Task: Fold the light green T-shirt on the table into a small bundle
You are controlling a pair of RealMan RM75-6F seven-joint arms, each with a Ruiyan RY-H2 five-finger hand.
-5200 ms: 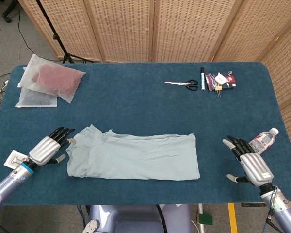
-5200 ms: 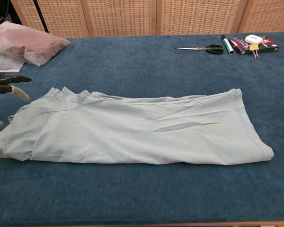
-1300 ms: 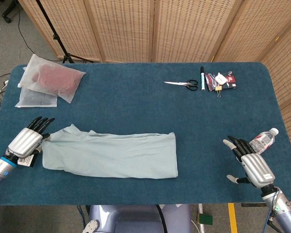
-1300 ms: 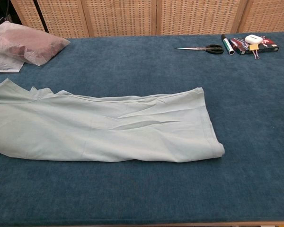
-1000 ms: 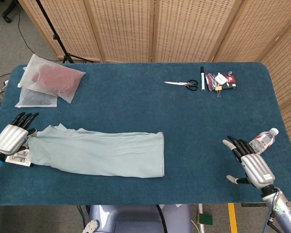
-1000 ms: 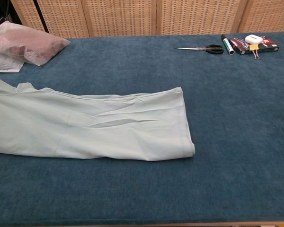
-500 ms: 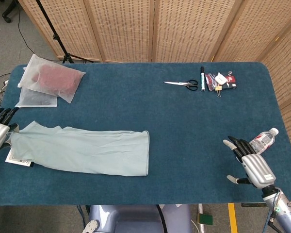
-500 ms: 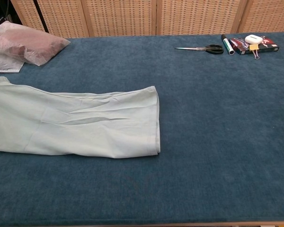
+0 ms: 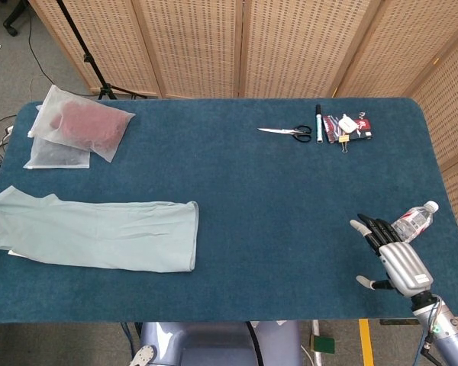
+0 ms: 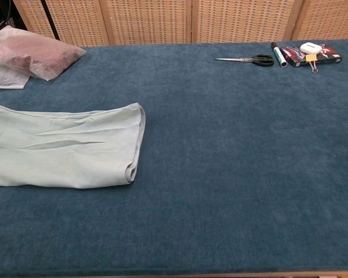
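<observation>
light green cotton t-shirt [image 9: 91,233], folded into long flat strip, lies far across dark blue table [image 9: 290,206] from right hand [image 9: 391,255], hanging past table's far left edge. right hand idle near table corner, fingers spread, holding nothing. left hand out of view, state unknown.
</observation>
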